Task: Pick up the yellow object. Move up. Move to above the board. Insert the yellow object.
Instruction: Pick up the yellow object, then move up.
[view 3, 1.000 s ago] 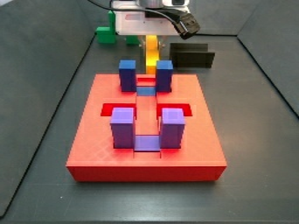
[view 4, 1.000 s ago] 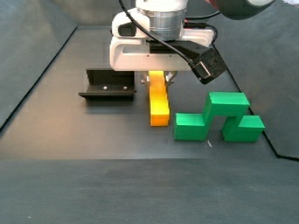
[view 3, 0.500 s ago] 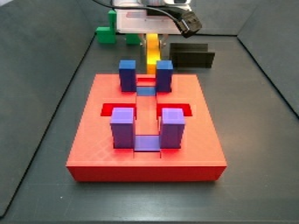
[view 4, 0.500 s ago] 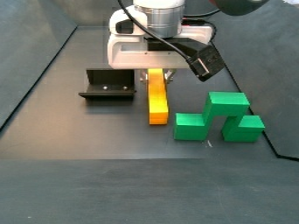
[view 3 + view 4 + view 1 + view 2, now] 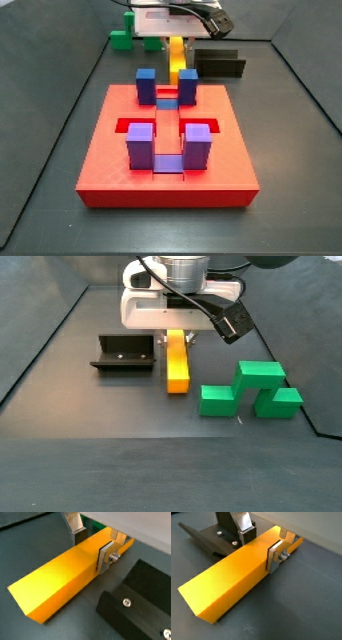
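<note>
Gripper (image 5: pixel 93 543) is closed on the yellow object (image 5: pixel 63 579), which is held beyond the board (image 5: pixel 166 150), near the fixture (image 5: pixel 122 353).

Side views face oppositely; wrist views (close) share the tool (image 5: pixel 93 546).

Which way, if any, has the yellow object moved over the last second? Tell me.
Yes. In a side view the yellow object, clamped in the gripper, has risen: its near end now sits higher against the green blocks than before.

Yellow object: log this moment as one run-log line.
phase: pick up | gripper: shut on yellow object, near its middle | board: slots unfilled | fixture: beside bar
</note>
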